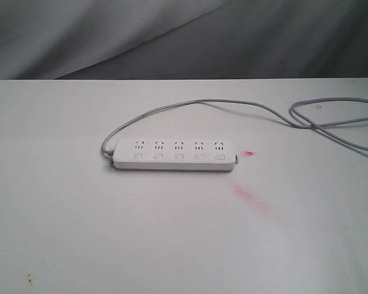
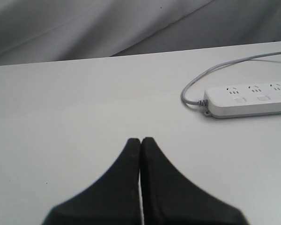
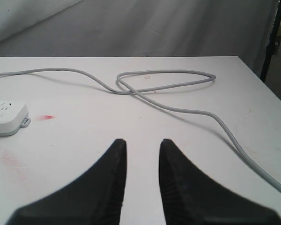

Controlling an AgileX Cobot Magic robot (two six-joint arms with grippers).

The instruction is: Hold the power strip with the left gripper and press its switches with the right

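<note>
You see your left gripper (image 2: 140, 140) as two matte black fingers, broad at the base and narrowing to rounded tips; your right gripper (image 3: 143, 143) matches, with fine ribbing on its inner edges.

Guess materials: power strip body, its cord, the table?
Power strip: looks like hard white plastic, smooth satin shell, moulded rounded edges. Cord: grey rubbery or PVC jacket, judging by its loose curves. Table: matte white, likely laminate; unsure.

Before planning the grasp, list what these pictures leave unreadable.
Long flat white plastic power strip: cut by the frame edge in both wrist views.
Thin grey cord: leaves the exterior view's edge; plug unseen.
Small white square switches: too small, state unreadable.
</note>
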